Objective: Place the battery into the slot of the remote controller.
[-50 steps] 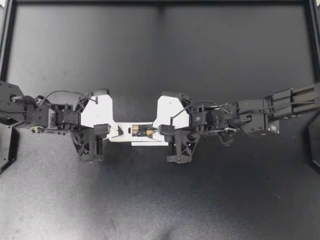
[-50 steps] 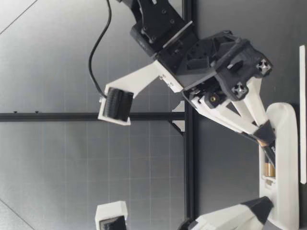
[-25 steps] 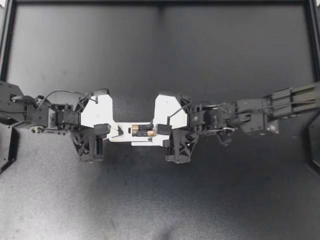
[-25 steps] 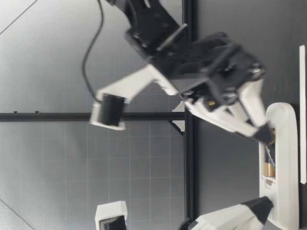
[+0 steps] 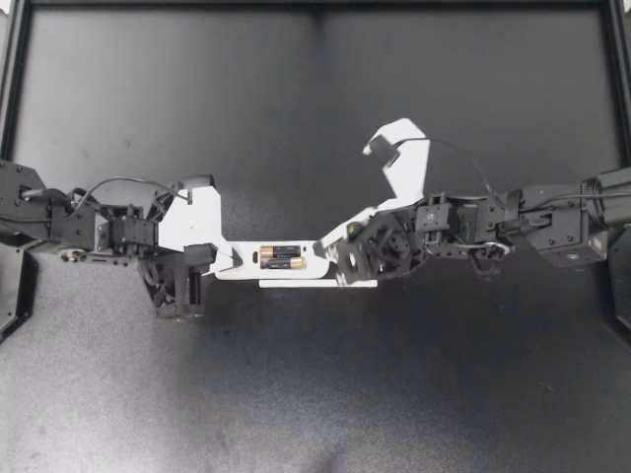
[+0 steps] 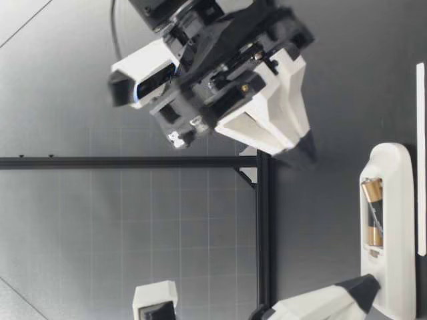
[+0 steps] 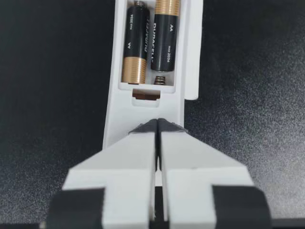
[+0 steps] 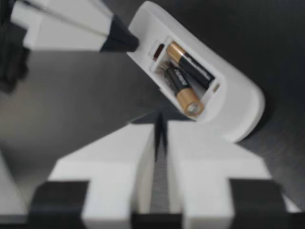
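1. Lifted and turned away from the remote (image 5: 245, 272) since a second ago, as for the right gripper (image 5: 323, 248); jaws slightly open, holding nothing.
2. Side by side in the slot (image 7: 143, 86), as for both batteries (image 5: 283, 258); one tilted, its copper end sticking out.
3. Closed tight on the left gripper (image 5: 229, 259), tips pressing the remote's end onto the table (image 5: 315, 394).
4. Looks like insertion not done yet; next calls for pressing the raised battery down into the slot.

The left arm (image 5: 61, 225) and right arm (image 5: 552, 225) are built of black, blocky links, with thin black cables (image 5: 128, 180) looping over the wrists. The left gripper (image 5: 228, 259) and right gripper (image 5: 325, 248) have white wedge-shaped fingers (image 7: 125, 160) with black tips.
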